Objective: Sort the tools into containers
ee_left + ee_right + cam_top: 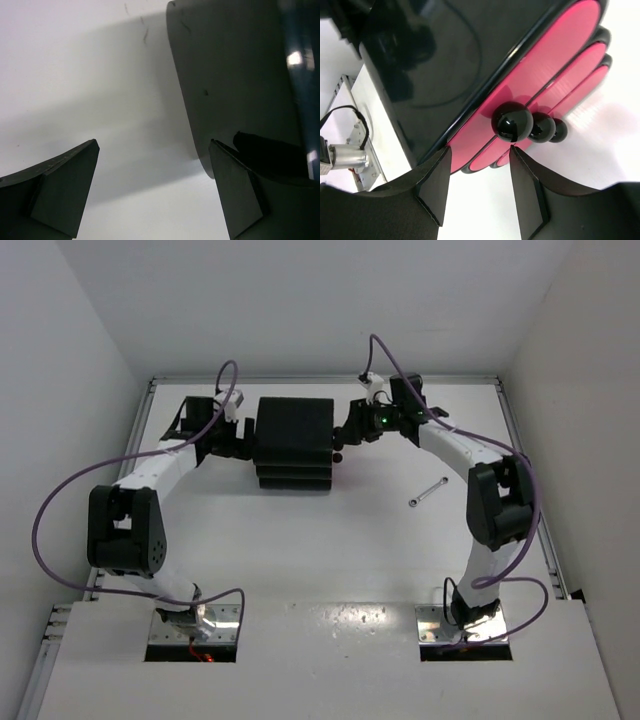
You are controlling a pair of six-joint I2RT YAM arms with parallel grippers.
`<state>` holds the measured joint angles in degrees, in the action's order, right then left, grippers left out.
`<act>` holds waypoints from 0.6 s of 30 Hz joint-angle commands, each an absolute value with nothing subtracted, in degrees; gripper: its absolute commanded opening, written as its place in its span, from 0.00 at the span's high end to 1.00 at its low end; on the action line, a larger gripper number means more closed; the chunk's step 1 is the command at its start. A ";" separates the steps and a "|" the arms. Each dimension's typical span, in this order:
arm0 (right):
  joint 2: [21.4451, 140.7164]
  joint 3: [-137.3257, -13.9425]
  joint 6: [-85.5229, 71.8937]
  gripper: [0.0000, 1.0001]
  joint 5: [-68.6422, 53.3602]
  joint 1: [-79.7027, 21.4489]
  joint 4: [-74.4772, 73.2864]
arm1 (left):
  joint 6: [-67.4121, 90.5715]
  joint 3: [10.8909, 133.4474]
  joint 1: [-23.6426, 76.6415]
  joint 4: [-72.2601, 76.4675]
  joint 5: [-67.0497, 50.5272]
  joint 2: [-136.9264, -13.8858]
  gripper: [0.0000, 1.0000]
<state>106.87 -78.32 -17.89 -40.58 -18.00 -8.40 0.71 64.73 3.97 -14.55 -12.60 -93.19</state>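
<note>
The black three-tier cabinet point(294, 440) stands at the back middle of the table. Its pink drawers point(555, 45) face right and are all shut, each with a round black knob point(512, 120). My right gripper point(480, 149) is open just in front of the knobs, with the nearest knob just beyond its fingertips; it also shows in the top view point(345, 435). My left gripper point(154, 142) is open and empty against the cabinet's back side point(235, 85); it also shows in the top view point(238, 440). The silver wrench point(428, 491) lies on the table to the right. The pliers are out of view.
Metal rails point(320, 380) run along the table's back and side edges, with white walls close behind them. Purple cables point(60, 500) loop out from both arms. A silver cylinder with wires point(345, 156) shows beyond the cabinet in the right wrist view.
</note>
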 commanded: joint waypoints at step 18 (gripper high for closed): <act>96.93 -86.67 74.76 0.56 -31.06 -0.71 -65.44 | -3.51 71.88 -7.19 -23.72 -23.45 -82.62 0.01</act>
<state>96.38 -87.24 43.53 -37.17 -1.76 -46.85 -1.30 67.46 -3.79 -20.62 -18.37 -85.58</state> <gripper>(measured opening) 0.459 0.989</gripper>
